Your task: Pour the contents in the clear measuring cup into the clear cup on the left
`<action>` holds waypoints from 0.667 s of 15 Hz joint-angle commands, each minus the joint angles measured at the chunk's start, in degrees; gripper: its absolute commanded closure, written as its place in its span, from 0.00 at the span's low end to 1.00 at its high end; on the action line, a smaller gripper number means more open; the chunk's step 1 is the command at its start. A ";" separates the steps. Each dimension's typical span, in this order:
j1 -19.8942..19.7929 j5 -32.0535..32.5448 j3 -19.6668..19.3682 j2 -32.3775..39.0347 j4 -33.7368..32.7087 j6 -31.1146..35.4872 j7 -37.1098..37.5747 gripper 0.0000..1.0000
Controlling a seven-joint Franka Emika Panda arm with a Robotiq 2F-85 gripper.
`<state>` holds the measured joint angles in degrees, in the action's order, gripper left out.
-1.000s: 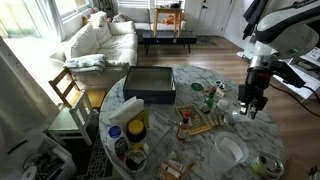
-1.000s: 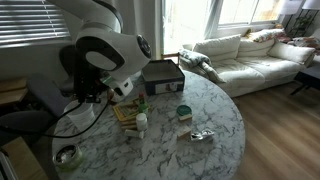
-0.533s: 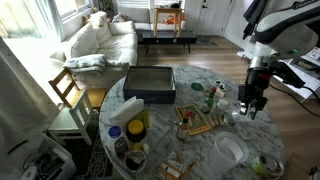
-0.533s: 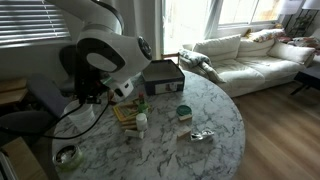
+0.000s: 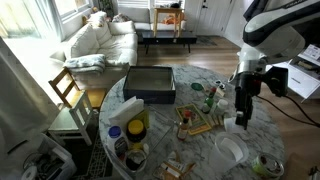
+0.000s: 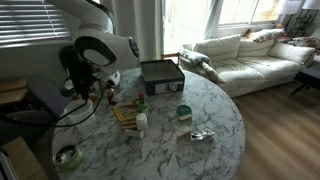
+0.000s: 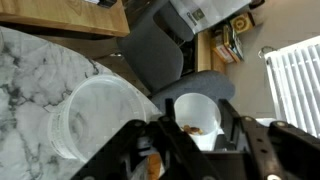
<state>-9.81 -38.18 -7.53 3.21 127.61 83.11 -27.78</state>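
Note:
In the wrist view my gripper is shut on the clear measuring cup, which has a few orange-brown bits at its bottom. It hangs over the marble table. A wide clear cup stands on the table just to its left. In an exterior view my gripper hangs over the table's right side, above a clear cup. In the other exterior view the arm hides the gripper, but a cup shows below it.
A black box sits at the table's back. A green bottle, a wooden tray and several jars crowd the middle. A grey chair stands beyond the table's edge. A small bottle and crumpled foil also lie on the table.
The arm has swung and my gripper has shifted a little left and tilted with the measuring cup still held. Nothing on the table has moved.

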 commanded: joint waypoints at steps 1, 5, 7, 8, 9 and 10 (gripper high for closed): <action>1.93 4.09 1.40 -1.18 2.64 1.62 -6.90 0.78; 3.02 8.89 2.19 -2.43 5.09 8.73 -11.69 0.78; 3.18 8.10 2.27 -3.23 6.75 14.62 -14.40 0.78; 3.29 7.16 2.33 -3.45 7.35 17.52 -14.90 0.78; 3.07 7.39 2.16 -0.86 4.12 12.67 -12.84 0.78; 3.09 7.39 2.17 -0.90 4.34 13.46 -13.03 0.53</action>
<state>-6.81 -30.83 -5.25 2.29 132.02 96.64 -40.81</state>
